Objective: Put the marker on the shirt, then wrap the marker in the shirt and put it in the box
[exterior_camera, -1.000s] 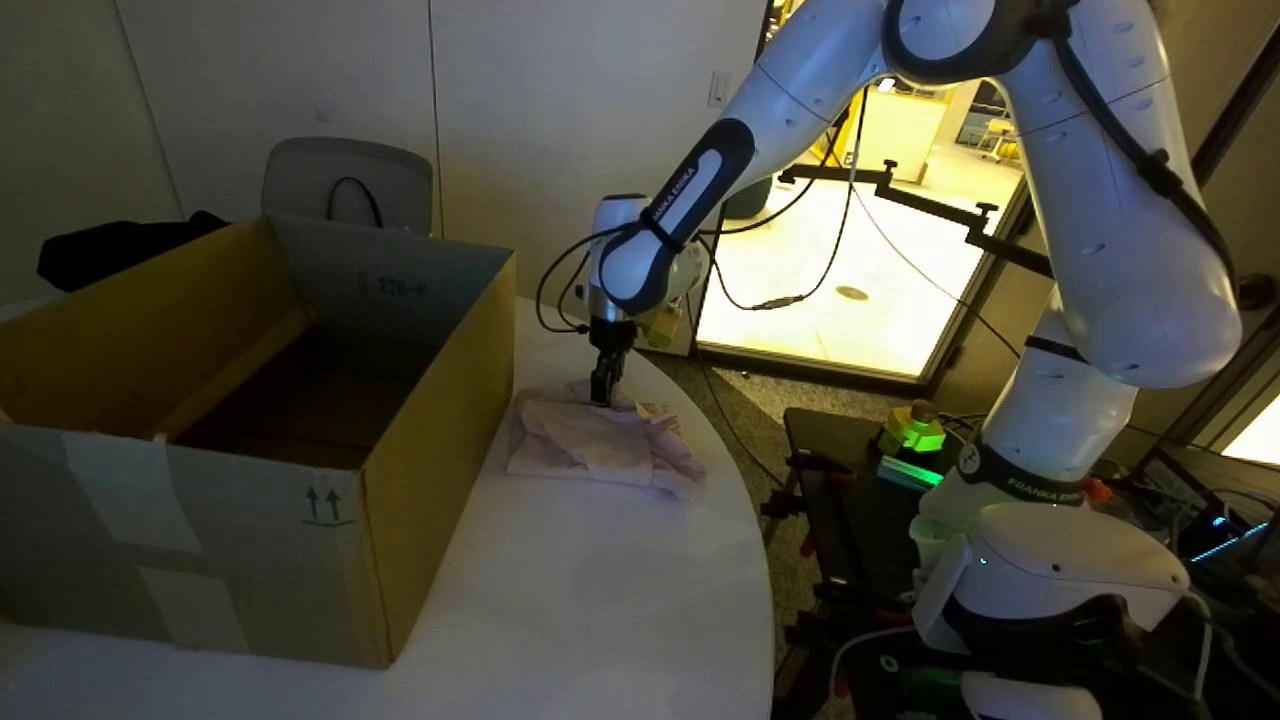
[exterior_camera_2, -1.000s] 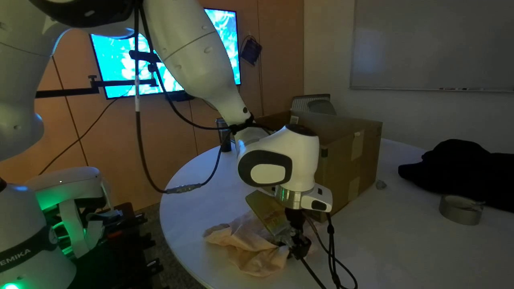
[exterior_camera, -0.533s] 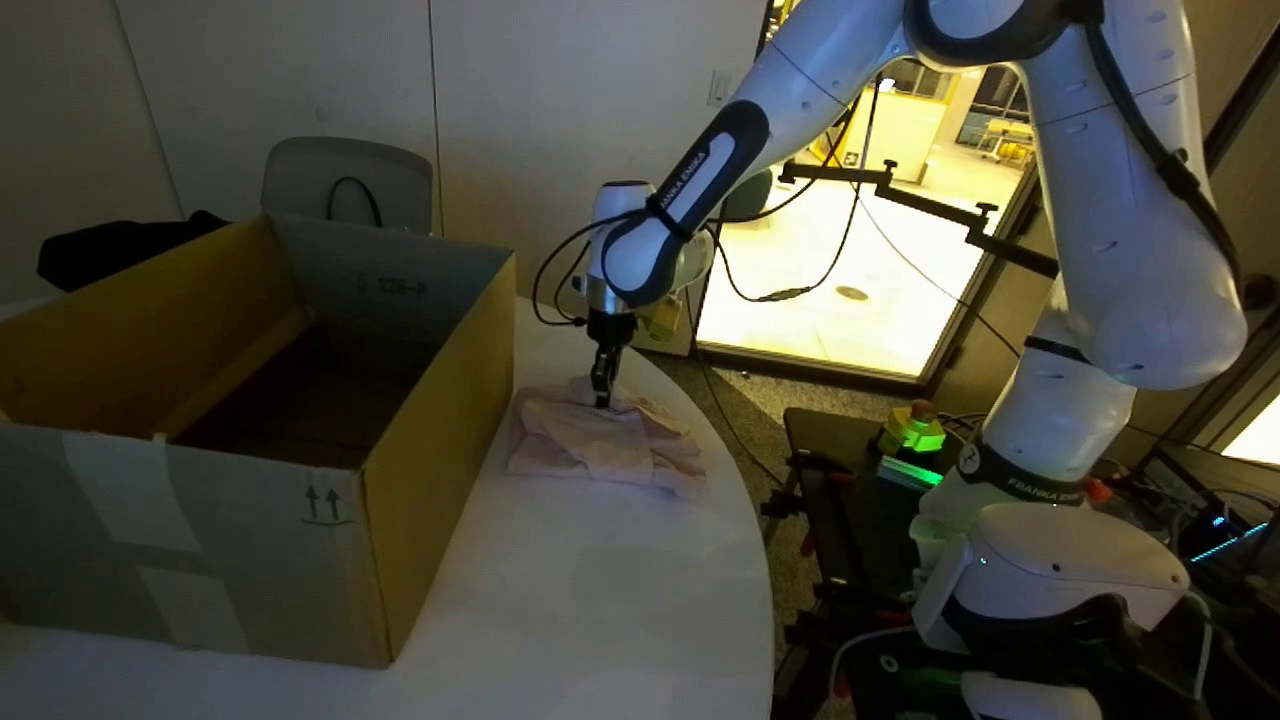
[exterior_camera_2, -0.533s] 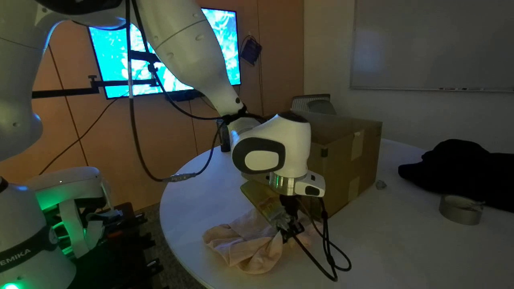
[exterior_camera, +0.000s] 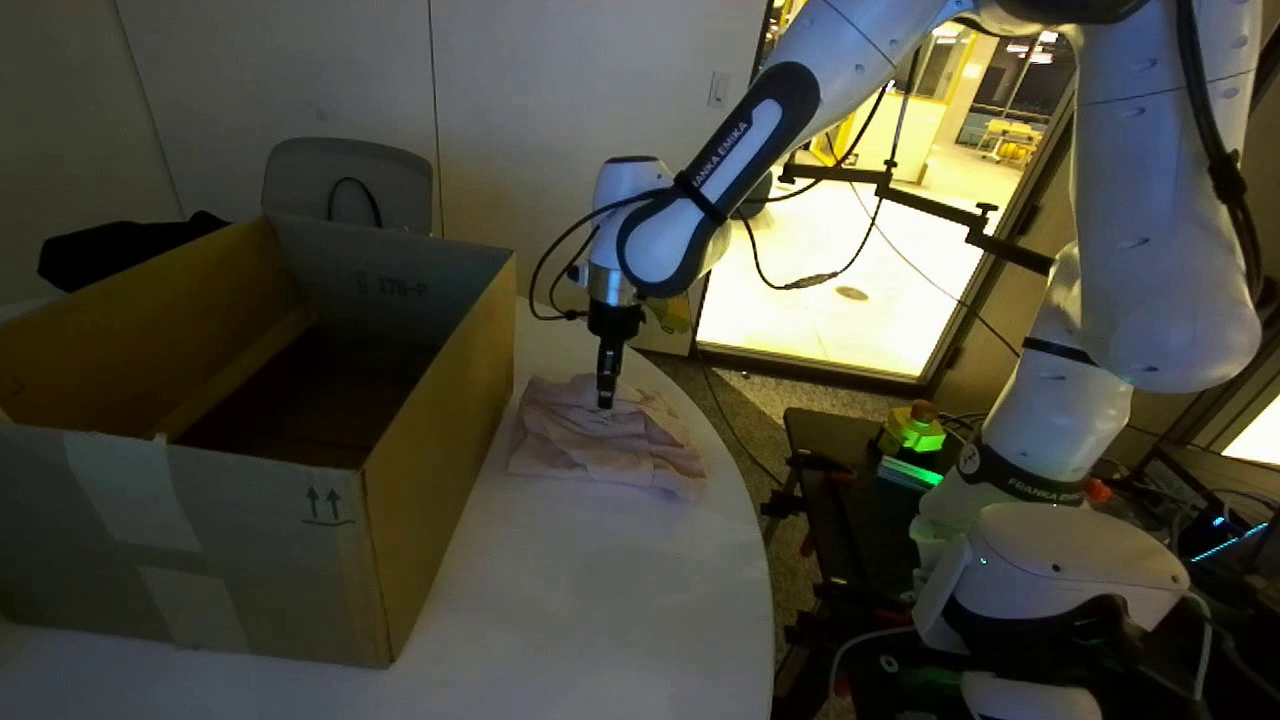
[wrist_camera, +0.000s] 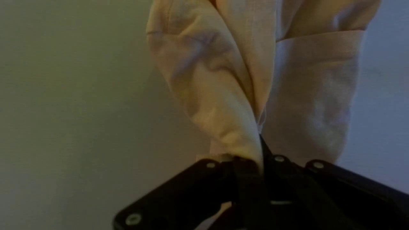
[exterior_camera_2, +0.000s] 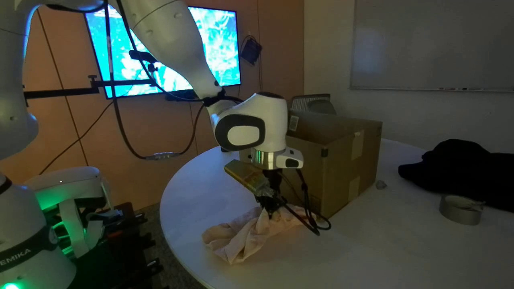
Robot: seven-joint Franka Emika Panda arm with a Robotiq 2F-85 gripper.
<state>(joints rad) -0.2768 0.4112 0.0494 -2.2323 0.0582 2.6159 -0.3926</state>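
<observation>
In an exterior view, the tabletop point(exterior_camera: 600, 600) carries the box point(exterior_camera: 440, 450) at 9 o'clock from the end effector point(exterior_camera: 605, 403), the shirt point(exterior_camera: 590, 450) at 6 o'clock. The end effector grips a shirt fold (clearest in the wrist view). Only an exterior view shows a grey roll point(exterior_camera_2: 460, 210).

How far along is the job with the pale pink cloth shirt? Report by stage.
Done: can't confirm; no marker shows on the pale pink shirt, though its folds could hide one.
In hand: the black two-fingered gripper pinches a fold of it, probably for wrapping.
Left: boxing; the shirt lies on the round white table, outside the brown cardboard box.
</observation>
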